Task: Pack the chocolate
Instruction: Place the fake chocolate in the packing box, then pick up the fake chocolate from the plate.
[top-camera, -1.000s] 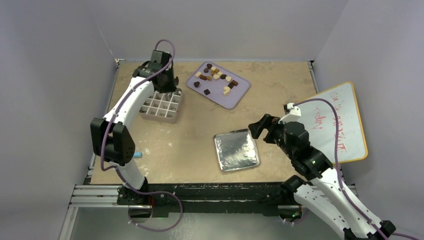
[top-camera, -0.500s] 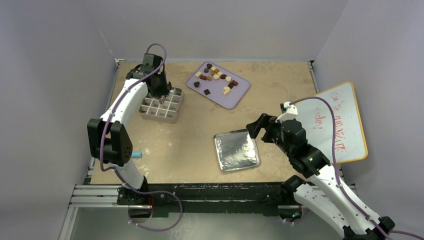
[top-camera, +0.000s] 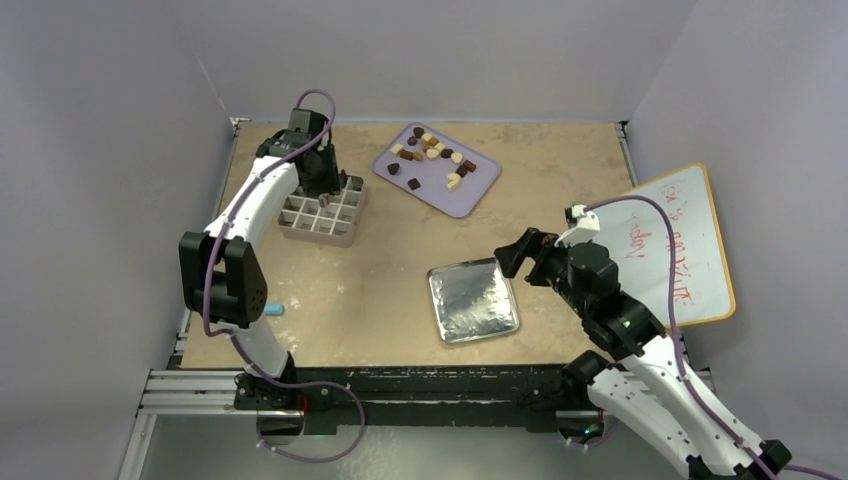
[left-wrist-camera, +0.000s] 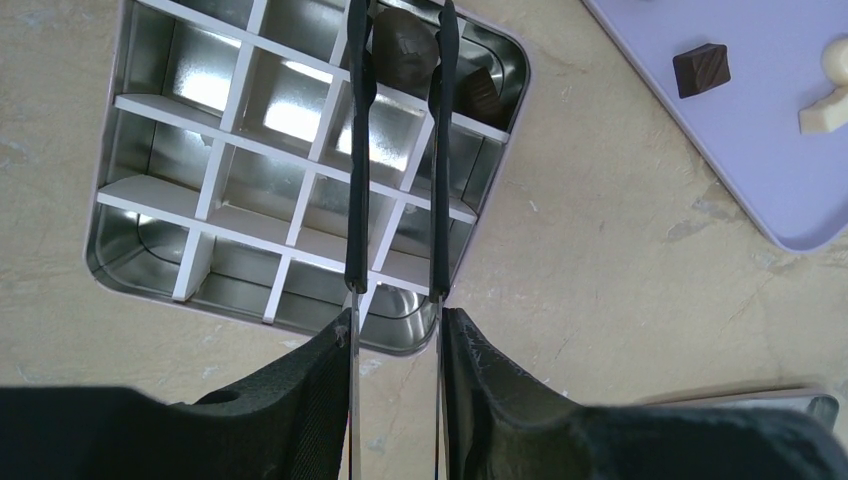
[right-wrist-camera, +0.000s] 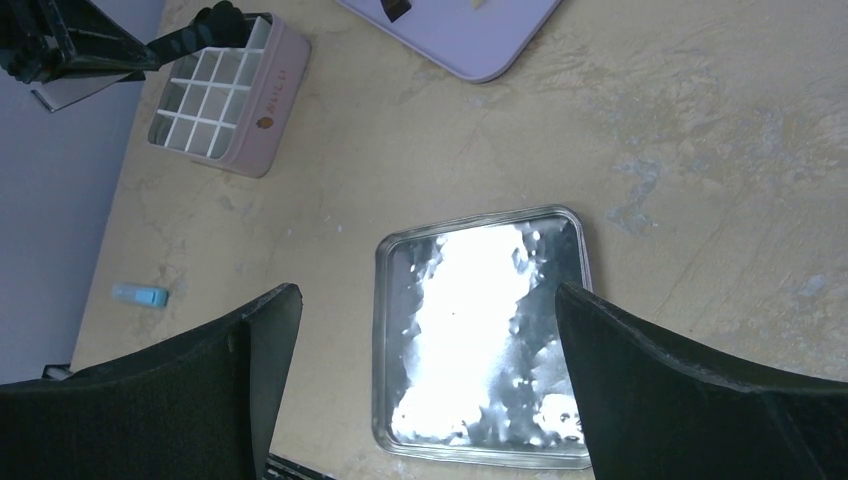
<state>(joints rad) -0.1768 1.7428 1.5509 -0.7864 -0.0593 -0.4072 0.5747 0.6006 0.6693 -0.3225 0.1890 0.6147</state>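
1. Two brown chocolate pieces (left-wrist-camera: 405, 45) sit in neighbouring cells of the divided tin (left-wrist-camera: 120, 262), one between the arms of the black tweezers (left-wrist-camera: 357, 200); the rest lie on the purple tray (top-camera: 478, 190);
2. left fingers (left-wrist-camera: 320, 390) clamp the tweezers;
3. right fingers (right-wrist-camera: 200, 370) gape above the silver lid (right-wrist-camera: 480, 330).

chocolate (left-wrist-camera: 405, 45) part-hidden (between tweezers (left-wrist-camera: 357, 150)), tray (left-wrist-camera: 775, 165) clipped

beige mottled tabletop (top-camera: 400, 270), pale scuffs near middle; compartment tin (top-camera: 318, 237) at far left, white grid inside; lavender tray (top-camera: 478, 193) at far middle, turned askew, apart from tin; silver lid (top-camera: 473, 300) at near right-middle, hollow side up; small blue item (top-camera: 274, 310) at near left edge; whiteboard (top-camera: 690, 240) at right edge
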